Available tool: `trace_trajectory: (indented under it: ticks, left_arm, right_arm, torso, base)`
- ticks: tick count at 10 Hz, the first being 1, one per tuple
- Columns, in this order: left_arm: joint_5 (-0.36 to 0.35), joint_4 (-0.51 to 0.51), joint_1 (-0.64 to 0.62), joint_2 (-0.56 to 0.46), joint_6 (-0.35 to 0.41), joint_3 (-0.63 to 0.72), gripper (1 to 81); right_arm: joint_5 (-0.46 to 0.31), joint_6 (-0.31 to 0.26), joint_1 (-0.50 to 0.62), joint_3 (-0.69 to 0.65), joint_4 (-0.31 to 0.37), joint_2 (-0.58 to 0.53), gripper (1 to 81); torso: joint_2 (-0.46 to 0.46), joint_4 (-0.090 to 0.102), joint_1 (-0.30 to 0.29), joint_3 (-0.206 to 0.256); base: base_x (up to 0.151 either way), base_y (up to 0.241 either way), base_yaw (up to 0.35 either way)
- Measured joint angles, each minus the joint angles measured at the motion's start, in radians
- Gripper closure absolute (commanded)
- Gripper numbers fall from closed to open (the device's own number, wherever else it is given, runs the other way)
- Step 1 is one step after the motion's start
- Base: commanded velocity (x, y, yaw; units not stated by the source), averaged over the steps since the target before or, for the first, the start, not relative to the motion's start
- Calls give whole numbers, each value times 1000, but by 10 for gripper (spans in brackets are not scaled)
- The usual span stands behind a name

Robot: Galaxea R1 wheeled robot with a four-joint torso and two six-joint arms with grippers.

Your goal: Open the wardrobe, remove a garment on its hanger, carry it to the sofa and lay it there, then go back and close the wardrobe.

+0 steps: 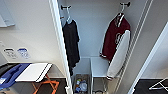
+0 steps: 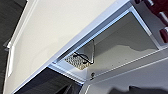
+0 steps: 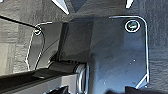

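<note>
The grippers of both arms are open; the wardrobe (image 1: 95, 37) stands open with the jacket (image 1: 115, 41) hanging inside.

Both doors are swung wide, and the dark red jacket with white sleeves hangs on its hanger (image 1: 121, 12) from a peg high on the right of the white back wall, well apart from the black T-shirt (image 1: 71, 42) on the left peg. From the left wrist view, that arm sits low beside the left door (image 2: 60, 32), looking slanting down at a basket. The jacket looks soft, bulky and fairly heavy for its thin hanger, so it would likely swing and sag if gripped by the cloth; the hanger's neck just under the hook seems the firmest place to take hold and lift clear.
</note>
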Motion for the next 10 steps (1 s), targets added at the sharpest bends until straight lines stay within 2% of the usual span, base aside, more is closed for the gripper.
trace_trajectory:
  ticks: [3,6,10]
  left_arm:
    - [3,2,-49,-2,-21,4,10]
    - [2,1,-82,-9,-80,-5,10]
    - [-15,-82,-84,56,-85,-127,10]
  right_arm:
    - [-2,0,8,6,0,0,10]
    - [-3,0,9,7,0,0,10]
    - [-3,0,11,41,0,-2,10]
  torso:
    - [0,0,0,0]
    - [0,0,0,0]
    - [0,0,0,0]
  base:
    - [0,0,0]
    - [0,0,0]
    - [0,0,0]
